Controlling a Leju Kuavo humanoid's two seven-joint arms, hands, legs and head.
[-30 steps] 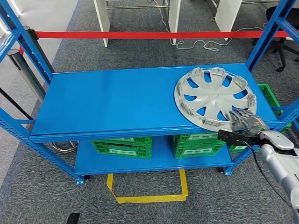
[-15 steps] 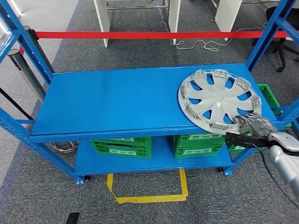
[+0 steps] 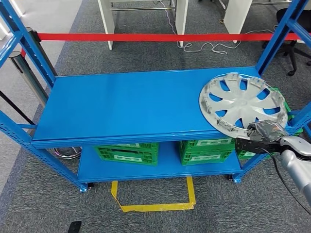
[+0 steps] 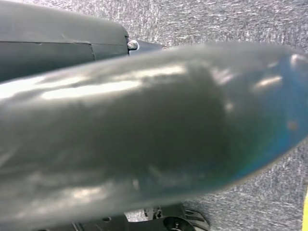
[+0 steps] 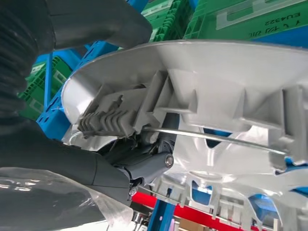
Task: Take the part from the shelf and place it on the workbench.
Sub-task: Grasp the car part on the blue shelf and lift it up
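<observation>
1. The silver hubcap (image 3: 243, 103) lay at the right end of the blue shelf (image 3: 121, 107), on its upper deck, with its near-right rim jutting past the shelf's front edge.
2. The right hand (image 3: 265, 132) gripped that near rim; in the right wrist view the thumb (image 5: 98, 21) lay on one face of the hubcap (image 5: 232, 91) and the darker fingers (image 5: 145, 166) were curled against the ribbed other face.
3. Whether the left hand was spread or closed could not be told.
4. Green crates (image 3: 128, 152) sat on the lower deck beneath.
5. A red barrier tape (image 3: 146, 36) ran behind the shelf, above grey carpet.
</observation>
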